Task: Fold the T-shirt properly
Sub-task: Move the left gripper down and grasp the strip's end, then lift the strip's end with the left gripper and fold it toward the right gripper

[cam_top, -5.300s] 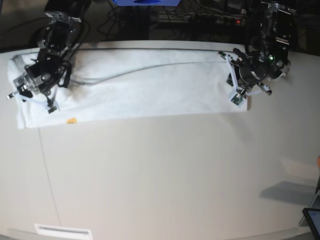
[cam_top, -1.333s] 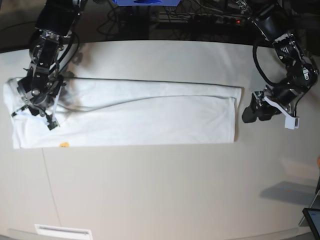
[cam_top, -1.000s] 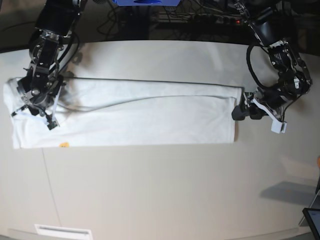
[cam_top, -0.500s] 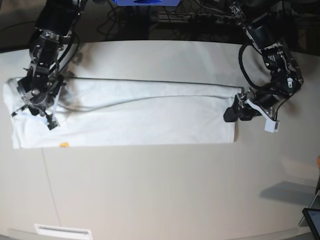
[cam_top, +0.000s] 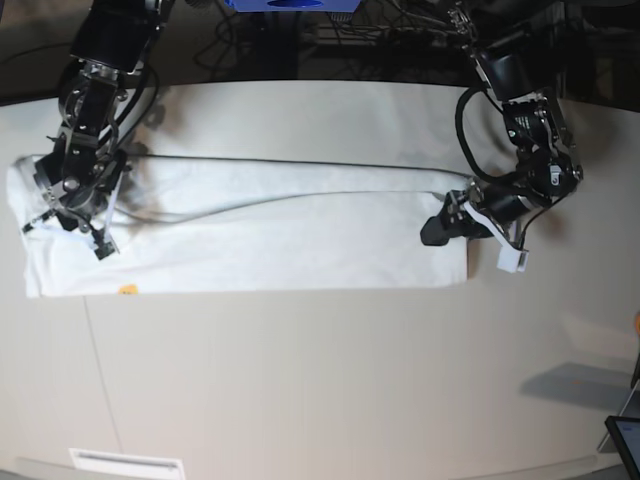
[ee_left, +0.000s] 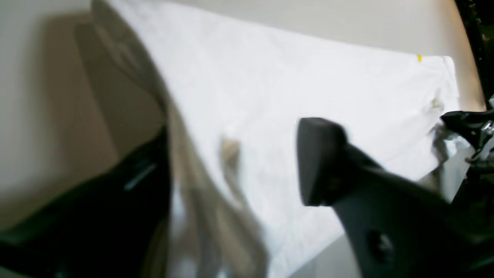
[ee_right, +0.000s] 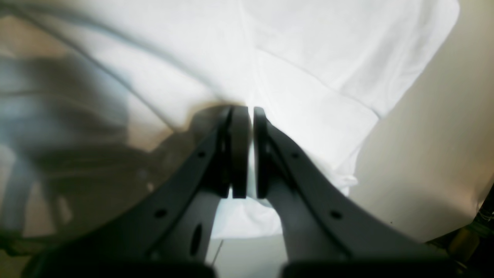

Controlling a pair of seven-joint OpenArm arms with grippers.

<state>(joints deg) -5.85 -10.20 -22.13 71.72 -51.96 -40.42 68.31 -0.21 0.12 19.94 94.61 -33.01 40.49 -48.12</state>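
Observation:
The white T-shirt (cam_top: 280, 225) lies as a long strip across the far part of the table (cam_top: 320, 380), print hidden except a small orange spot (cam_top: 127, 289). My left gripper (cam_top: 440, 228) is over the shirt's right end. In the left wrist view it (ee_left: 231, 173) is open, jaws wide apart, with white cloth (ee_left: 289, 85) between them. My right gripper (cam_top: 65, 215) is on the shirt's left end. In the right wrist view it (ee_right: 247, 154) is shut, with a thin strip of the cloth (ee_right: 308, 77) between the pads.
The table's far edge (cam_top: 320, 82) runs just behind the shirt, with dark cables beyond. A tablet corner (cam_top: 625, 440) sits at the bottom right. A white label (cam_top: 125, 462) lies at the front left edge.
My left gripper has moved left, from beside the shirt's right end onto the cloth. The shirt's right edge has shifted slightly left. The right arm has moved lower and its gripper has closed.

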